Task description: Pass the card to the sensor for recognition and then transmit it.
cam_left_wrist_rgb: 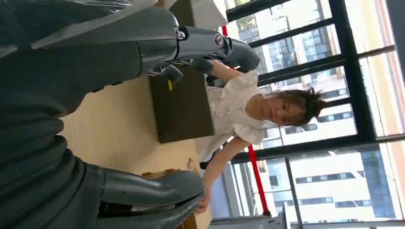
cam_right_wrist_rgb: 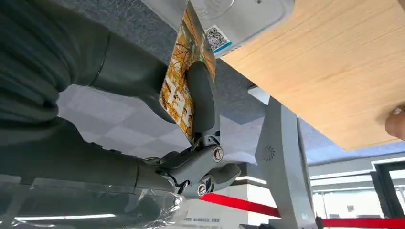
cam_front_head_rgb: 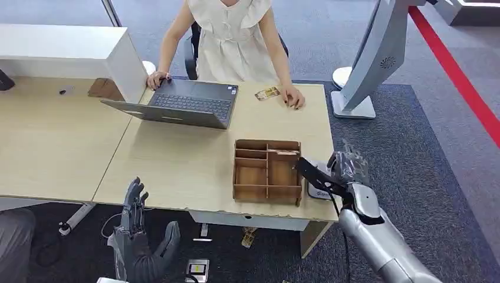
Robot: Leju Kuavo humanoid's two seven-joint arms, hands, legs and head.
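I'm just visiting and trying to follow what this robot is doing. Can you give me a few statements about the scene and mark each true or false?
1. The right hand holds a card. True.
2. The left hand holds a card too. False: it is open, below the table edge.
3. The laptop is closed. False: it stands open in front of the person.
4. A wooden organizer sits on the table beside the right hand. True.
5. Another card lies near the person's hand. True.
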